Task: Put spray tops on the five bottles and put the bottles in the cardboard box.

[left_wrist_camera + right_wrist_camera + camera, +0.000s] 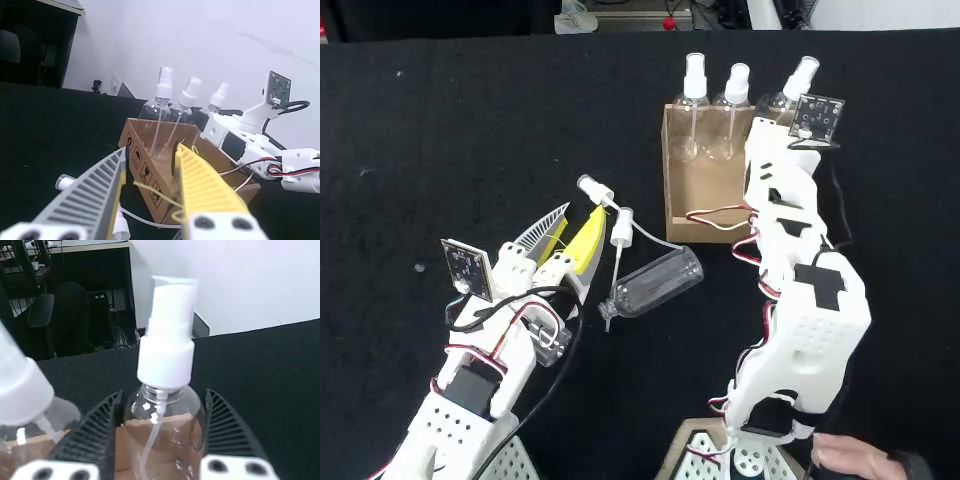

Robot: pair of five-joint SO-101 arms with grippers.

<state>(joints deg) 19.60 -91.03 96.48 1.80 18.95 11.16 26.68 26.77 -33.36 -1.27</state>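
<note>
Your right jaws are pinching that tilted bottle point(162, 432) at the cardboard box point(700, 192), so stand it upright before you let go; left jaws hang spread.

Bottles point(655, 282) of clear glossy plastic, spray tops point(696, 72) of smooth white plastic, matt cardboard box point(672, 170), table point(470, 130) covered in black cloth

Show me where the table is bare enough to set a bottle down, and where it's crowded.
Widest patch: the table left of the cardboard box, beyond the left gripper. Another lies right of the right arm; the right gripper holds a tilted bottle. Crowded: between left gripper and box, where two spray tops and the lying bottle sit.
</note>
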